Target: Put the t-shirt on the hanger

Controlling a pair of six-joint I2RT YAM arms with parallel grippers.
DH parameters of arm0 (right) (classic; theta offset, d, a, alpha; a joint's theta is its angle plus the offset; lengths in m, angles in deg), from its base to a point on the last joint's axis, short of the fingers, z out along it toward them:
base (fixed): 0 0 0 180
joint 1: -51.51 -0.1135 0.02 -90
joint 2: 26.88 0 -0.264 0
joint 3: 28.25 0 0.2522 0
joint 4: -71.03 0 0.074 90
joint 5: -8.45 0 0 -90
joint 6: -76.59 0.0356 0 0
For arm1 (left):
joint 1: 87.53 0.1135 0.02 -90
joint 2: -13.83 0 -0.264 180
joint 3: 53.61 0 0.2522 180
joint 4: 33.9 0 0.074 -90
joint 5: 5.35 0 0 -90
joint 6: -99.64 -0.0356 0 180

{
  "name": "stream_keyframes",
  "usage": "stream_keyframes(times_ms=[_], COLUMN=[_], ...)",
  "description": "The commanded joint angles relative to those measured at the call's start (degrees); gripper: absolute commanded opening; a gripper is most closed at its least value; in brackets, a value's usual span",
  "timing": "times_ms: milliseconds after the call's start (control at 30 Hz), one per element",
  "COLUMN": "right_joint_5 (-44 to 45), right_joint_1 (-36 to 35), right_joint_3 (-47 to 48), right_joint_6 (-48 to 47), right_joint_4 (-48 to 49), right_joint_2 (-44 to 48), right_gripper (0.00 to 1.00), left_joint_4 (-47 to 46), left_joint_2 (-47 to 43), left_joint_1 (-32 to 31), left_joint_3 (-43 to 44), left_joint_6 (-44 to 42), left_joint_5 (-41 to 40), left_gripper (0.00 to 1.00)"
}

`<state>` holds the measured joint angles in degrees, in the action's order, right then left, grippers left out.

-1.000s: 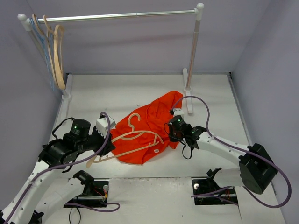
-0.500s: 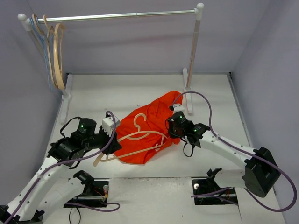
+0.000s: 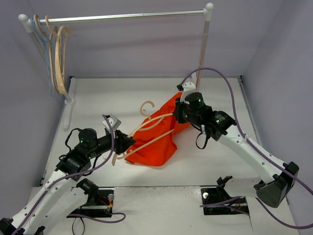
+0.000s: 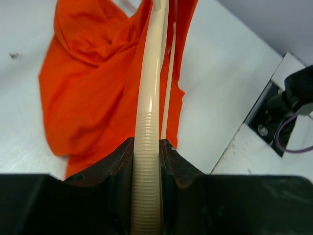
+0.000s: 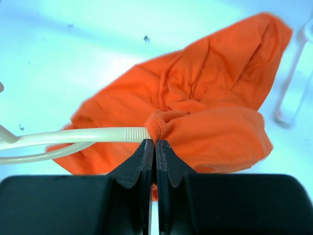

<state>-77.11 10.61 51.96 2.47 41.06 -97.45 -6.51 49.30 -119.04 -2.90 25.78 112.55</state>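
The orange-red t-shirt [image 3: 157, 144] is bunched and still partly on the table. My right gripper [image 3: 180, 116] is shut on its ribbed collar and holds that end up. In the right wrist view the jaws [image 5: 155, 143] pinch the collar of the t-shirt [image 5: 215, 117] right where the ribbed tip of the hanger [image 5: 73, 136] enters the cloth. The pale wooden hanger [image 3: 151, 128] is tilted, with its hook [image 3: 146, 105] pointing up and far. My left gripper [image 3: 127, 143] is shut on its near arm end. In the left wrist view the ribbed hanger arm [image 4: 146, 161] runs between the jaws [image 4: 146, 147] into the t-shirt [image 4: 93, 98].
A clothes rack stands at the back, with its rail [image 3: 122, 17] high and its right post [image 3: 203, 54] just behind my right arm. Several wooden hangers [image 3: 59, 58] and a blue wire hanger [image 3: 46, 54] hang at the rail's left end. The arms' base plates [image 3: 95, 203] lie at the near edge.
My right gripper has risen and moved away from me with the collar, lifting part of the t-shirt off the table. My left gripper has moved right and tilted the hanger up, its arm now inside the collar.
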Motion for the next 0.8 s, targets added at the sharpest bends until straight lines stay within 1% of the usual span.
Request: stream_keyframes(times_ms=[0, 100, 133, 167, 200, 367, 433, 567, 633, 767], right_joint_5=[1.0, 1.6, 0.5, 0.5, 0.3, 4.6, 9.0, 12.1, 11.9, 8.0], right_joint_1=[0.2, 0.1, 0.2, 0.2, 0.2, 0.2, 0.6, 3.8, 5.5, 5.7], right_joint_3=[11.4, 17.8, 22.9, 22.9, 25.3, 29.8, 30.3, 30.3, 30.4, 31.3], right_joint_6=[-4.1, -5.9, -6.6, -6.7, -6.7, -5.6, -5.4, -4.0, -3.5, -2.9], right_joint_4=[-3.8, -6.8, -7.8, -7.8, -8.1, -12.6, -14.3, -17.0, -17.9, -17.5], right_joint_2=[-0.8, -3.0, -4.7, -4.7, -5.3, -10.0, -10.6, -10.6, -10.3, -10.1], right_gripper=[0.02, 0.02, 0.04, 0.04, 0.04, 0.06, 0.06, 0.05, 0.05, 0.07], left_joint_4=[-17.8, -19.9, -22.9, -22.9, -25.6, -33.0, -32.8, -27.9, -26.6, -25.7], left_joint_2=[-1.9, -2.1, -2.4, -2.4, -2.5, -2.5, -2.8, -4.5, -5.5, -6.8], left_joint_1=[-0.3, -0.3, -0.3, -0.3, -0.3, -0.3, -0.3, -0.3, -0.3, -0.3], left_joint_3=[1.8, 2.9, 2.7, 2.7, 1.6, -1.2, -1.1, 0.3, 0.7, 0.4], left_joint_6=[2.6, 1.9, 1.4, 1.4, 1.6, 0.8, 0.0, -3.1, -3.9, -4.4], left_joint_5=[0.3, 0.3, 0.1, 0.1, -0.2, -2.5, -3.5, -5.0, -5.4, -5.8], left_gripper=[0.0, 0.0, 0.0, 0.0, 0.0, 0.0, 0.0, 0.0, 0.0, 0.0])
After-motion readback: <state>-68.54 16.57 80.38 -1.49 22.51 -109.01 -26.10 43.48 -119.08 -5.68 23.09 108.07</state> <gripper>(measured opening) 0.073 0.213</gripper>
